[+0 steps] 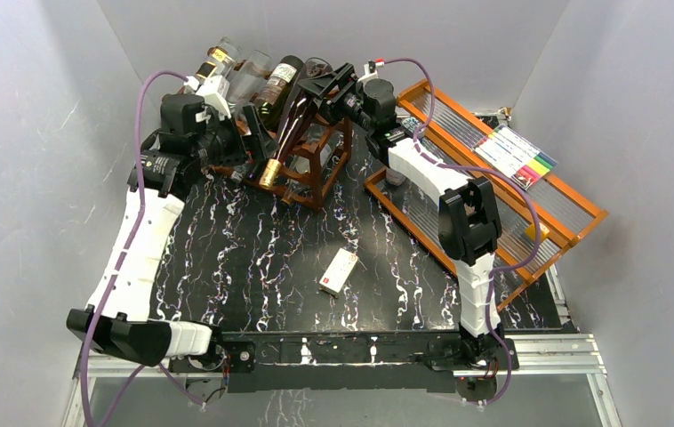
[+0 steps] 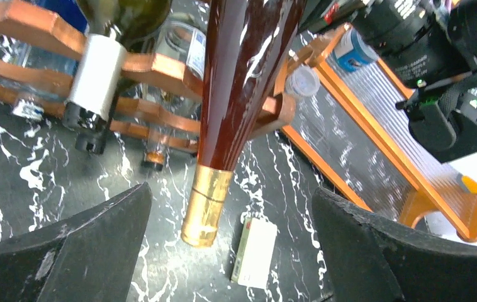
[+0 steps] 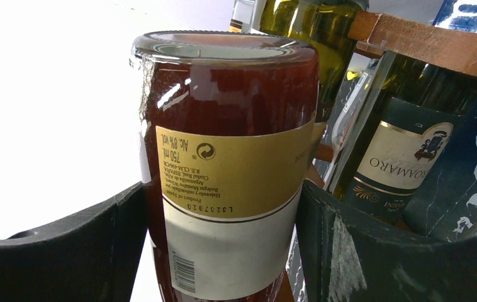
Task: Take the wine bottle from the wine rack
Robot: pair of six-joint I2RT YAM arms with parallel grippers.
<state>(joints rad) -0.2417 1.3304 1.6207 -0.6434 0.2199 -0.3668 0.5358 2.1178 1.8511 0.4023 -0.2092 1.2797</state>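
Item: wine bottle (image 1: 291, 133), dark red glass with a gold foil neck.
Location: slanted across the wine rack (image 1: 320, 173) near the far edge of the table (image 1: 253, 249), left of centre, neck towards the near edge.
Hold: right gripper (image 3: 222, 189) clamped on the labelled body near the base, one finger against each side.
Support: left gripper (image 2: 231, 192) spread wide astride the foil neck, clear of it.
Risk, slip: smooth heavy glass is gripped at one end only, so the neck could swing down onto the rail.
Risk, neighbours: green bottle (image 2: 97, 75) and labelled dark bottle (image 3: 406, 157) lie just beside, and a dragged lift could jostle them.
Left wrist only: neck clearance, and a white box (image 2: 255, 251) on the table beneath.
Right wrist only: finger contact on the label.
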